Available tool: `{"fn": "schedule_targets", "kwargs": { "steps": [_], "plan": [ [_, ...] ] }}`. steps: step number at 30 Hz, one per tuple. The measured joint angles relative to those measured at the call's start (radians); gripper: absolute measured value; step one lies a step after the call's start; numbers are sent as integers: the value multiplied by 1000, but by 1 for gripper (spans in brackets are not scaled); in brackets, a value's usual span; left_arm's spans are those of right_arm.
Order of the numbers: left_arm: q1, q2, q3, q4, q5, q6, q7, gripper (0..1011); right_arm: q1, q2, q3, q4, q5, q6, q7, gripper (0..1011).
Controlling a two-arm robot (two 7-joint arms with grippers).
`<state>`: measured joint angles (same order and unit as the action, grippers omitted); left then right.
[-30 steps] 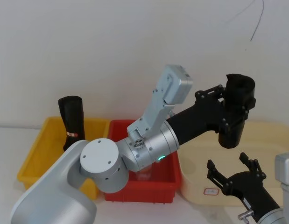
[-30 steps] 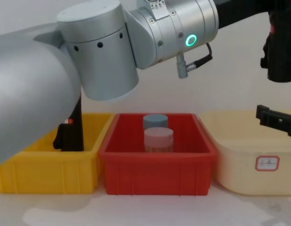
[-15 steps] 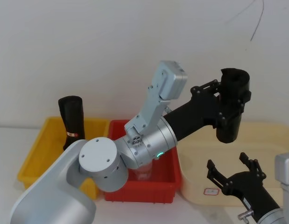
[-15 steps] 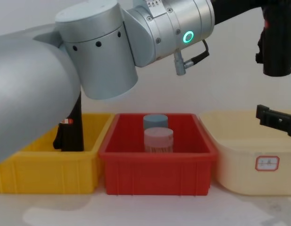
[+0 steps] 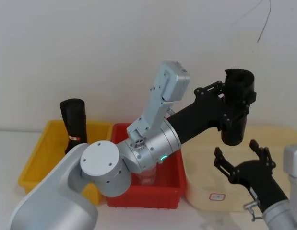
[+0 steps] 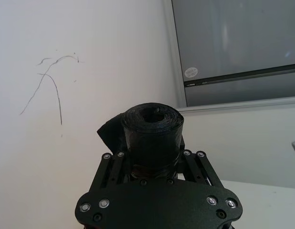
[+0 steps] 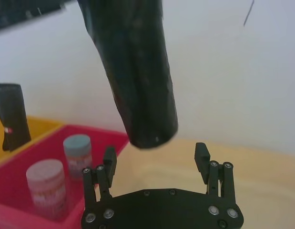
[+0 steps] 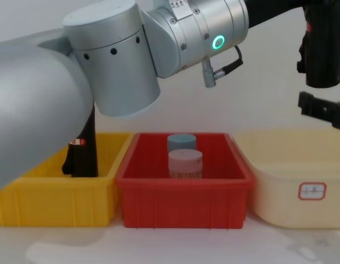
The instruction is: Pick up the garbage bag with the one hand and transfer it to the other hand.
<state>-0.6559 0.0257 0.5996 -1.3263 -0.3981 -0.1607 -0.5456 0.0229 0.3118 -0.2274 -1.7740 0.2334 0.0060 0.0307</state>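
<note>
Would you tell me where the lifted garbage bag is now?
Head view, right side: the garbage bag is held in the left tool, above the cream tub and the open right tool.

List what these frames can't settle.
- Chest view: bag top cut off by upper edge.
- Left wrist view: pads of the left gripper hidden behind the bag.
- Head view: red bin inside mostly hidden by left arm.
- Chest view: label text too small.

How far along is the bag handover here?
Done: the left gripper is shut on the garbage bag, lifted over the cream bin. In hand: the right gripper, open, sits just below the bag's lower end, not touching it. Left: the right gripper must close on the bag and the left must let go.
</note>
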Motion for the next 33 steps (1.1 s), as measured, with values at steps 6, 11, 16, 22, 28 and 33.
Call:
{"fn": "schedule_targets", "kwargs": {
  "steps": [6, 11, 16, 22, 28, 33],
  "plan": [
    [0, 0, 0, 0, -2, 0, 1, 475, 33, -27, -18, -2, -32, -4, -20, 1002],
    [0, 1, -1, 0, -3, 0, 2, 475, 55, -53, -38, -1, -57, -4, -33, 1001],
    [0, 1, -1, 0, -4, 0, 3, 475, 57, -71, -53, -10, -73, 0, -45, 1001],
    [0, 1, -1, 0, -4, 1, 3, 475, 41, -90, -60, -33, -91, 12, -68, 1002],
    [0, 1, 0, 0, -5, 1, 3, 475, 25, -101, -51, -49, -99, 17, -85, 886],
    [0, 1, 0, 0, -5, 1, 3, 475, 12, -107, -38, -57, -101, 16, -97, 765]
  ]
}}
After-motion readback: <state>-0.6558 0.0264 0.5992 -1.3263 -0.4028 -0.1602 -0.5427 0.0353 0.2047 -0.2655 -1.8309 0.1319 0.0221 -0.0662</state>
